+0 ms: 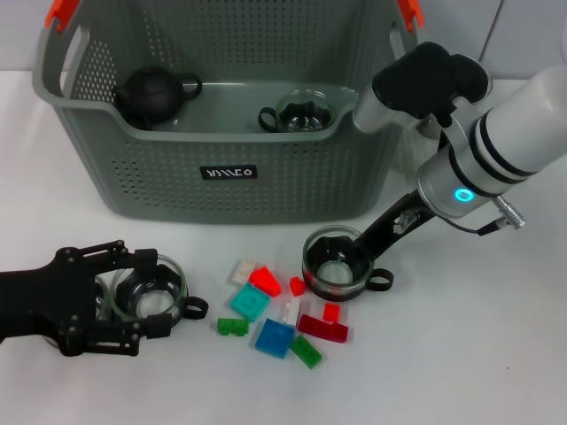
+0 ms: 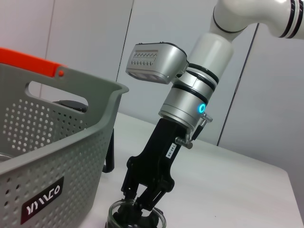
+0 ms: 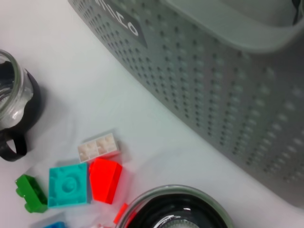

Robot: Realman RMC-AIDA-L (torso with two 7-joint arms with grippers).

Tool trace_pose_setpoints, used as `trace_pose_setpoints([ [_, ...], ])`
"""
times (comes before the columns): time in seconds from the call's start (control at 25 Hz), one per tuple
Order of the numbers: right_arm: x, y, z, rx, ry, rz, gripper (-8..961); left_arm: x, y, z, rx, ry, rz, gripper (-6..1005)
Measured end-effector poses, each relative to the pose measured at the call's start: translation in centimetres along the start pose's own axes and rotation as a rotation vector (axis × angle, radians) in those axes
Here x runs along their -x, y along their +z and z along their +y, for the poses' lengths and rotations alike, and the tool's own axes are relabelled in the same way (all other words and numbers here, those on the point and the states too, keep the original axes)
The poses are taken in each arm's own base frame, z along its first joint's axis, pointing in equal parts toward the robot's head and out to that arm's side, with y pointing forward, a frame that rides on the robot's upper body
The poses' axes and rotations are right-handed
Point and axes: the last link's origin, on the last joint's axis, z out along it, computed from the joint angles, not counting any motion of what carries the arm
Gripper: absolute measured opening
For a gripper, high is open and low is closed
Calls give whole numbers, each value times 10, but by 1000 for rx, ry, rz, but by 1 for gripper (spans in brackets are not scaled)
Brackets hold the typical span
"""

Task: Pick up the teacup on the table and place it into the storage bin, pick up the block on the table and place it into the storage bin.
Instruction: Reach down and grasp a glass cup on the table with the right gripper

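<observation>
The storage bin [image 1: 232,173], grey-green and perforated, is seen at the back of the white bench [image 1: 469,354], with orange clips at its handles and a small black label on its front wall. Inside it, a dark teapot [image 1: 152,93] is seen at the robot's left and a glass cup [image 1: 299,113] further right. In front of the bin, near its right end, a glass teacup [image 1: 335,264] with a dark band and a black handle is standing upright on the bench; the right claw [image 1: 354,252] is reaching down to it, with its fingers at the cup's rim, though whether it is closed on that rim cannot be told, as the fingertips are partly hidden. At the near left of the bench, the left claw [image 1: 133,301] is held spread over a second glass cup [image 1: 152,295], whose handle points toward the blocks; whether the fingers touch the glass cannot be told. Between the two cups, a loose scatter of blocks [image 1: 275,314] is lying on the bench: red, teal, blue, green and white pieces, close together.
</observation>
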Motion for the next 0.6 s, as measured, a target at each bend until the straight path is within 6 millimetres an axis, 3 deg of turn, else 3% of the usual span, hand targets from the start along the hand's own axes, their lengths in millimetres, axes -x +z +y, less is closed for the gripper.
trace_pose_setpoints([
  [0.24,-1,2,-1,-2,6,6,263,0,0,0,-1,0,0,935],
  [0.6,1,0,-2,0,13,1,227,0,0,0,-3,0,0,935],
])
